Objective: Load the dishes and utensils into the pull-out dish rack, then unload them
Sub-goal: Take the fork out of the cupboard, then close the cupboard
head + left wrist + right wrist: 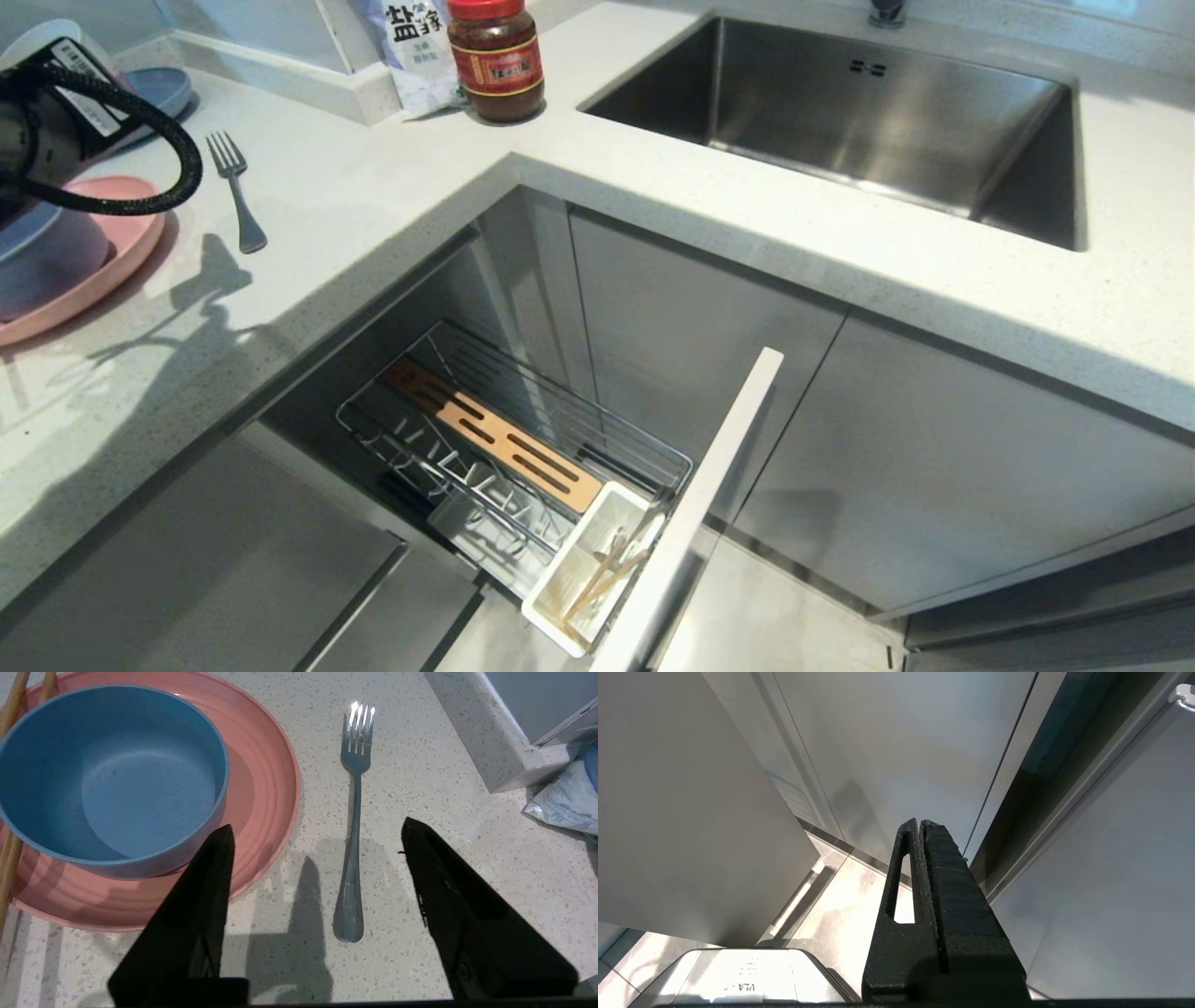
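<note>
Left tool (317,835) spread wide, hovering above the fork (353,826), pinching nothing. Fork flat on the table (373,215), just right of the pink plate (112,266), not touching it. Blue bowl (110,774) sitting on that plate. Further right of the fork and lower: pulled-out rack (523,439), chopsticks (602,574) standing in its white cup (583,569). Right tool (920,826) pressed together, beside cabinet doors (901,742).

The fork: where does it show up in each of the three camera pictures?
Head view: the fork lies on the counter at upper left, right of the pink plate.
Left wrist view: fork at centre, between the open left gripper fingers.
Right wrist view: not in it.
Shared landmark: the pink plate.
</note>
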{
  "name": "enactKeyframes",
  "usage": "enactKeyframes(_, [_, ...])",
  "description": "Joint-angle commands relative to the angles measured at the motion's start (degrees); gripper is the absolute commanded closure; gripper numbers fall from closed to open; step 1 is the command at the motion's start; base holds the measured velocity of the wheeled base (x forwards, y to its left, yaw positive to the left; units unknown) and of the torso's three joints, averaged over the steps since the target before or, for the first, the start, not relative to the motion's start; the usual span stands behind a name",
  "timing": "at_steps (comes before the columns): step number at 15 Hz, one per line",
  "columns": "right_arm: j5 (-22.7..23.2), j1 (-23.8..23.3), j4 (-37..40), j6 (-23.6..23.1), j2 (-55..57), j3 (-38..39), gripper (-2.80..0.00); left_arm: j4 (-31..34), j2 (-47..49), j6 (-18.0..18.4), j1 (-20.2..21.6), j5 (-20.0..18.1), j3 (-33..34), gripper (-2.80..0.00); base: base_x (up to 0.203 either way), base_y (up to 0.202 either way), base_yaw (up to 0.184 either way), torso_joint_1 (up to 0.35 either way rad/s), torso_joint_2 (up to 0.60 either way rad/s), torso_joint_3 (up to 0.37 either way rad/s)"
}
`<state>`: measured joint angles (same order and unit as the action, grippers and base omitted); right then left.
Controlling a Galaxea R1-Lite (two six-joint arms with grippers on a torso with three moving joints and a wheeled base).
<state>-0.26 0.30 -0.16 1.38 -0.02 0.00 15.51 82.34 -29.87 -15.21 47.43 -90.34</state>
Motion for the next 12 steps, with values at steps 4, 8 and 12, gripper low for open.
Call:
enactKeyframes(4, [0.00, -0.04, -0.02, 0.03, -0.24, 0.09, 0.00, -0.16, -1.32, 1.14, 0.01, 0.19, -0.09, 0.00, 0.000, 0.000, 0.000, 0.000, 0.00, 0.000])
enactKeyframes(8, [0.00, 0.03, 0.02, 0.03, -0.24, 0.09, 0.00, 0.17, -3.19, 1.20, -2.99, -3.57, 0.49, 0.00, 0.000, 0.000, 0.000, 0.000, 0.00, 0.000])
enactKeyframes(12, [0.00, 0.01, -0.02, 0.03, -0.24, 0.09, 0.00, 0.44, -4.51, 0.40, -11.80, -10.64, 4.29, 0.00, 0.000, 0.000, 0.000, 0.000, 0.00, 0.000])
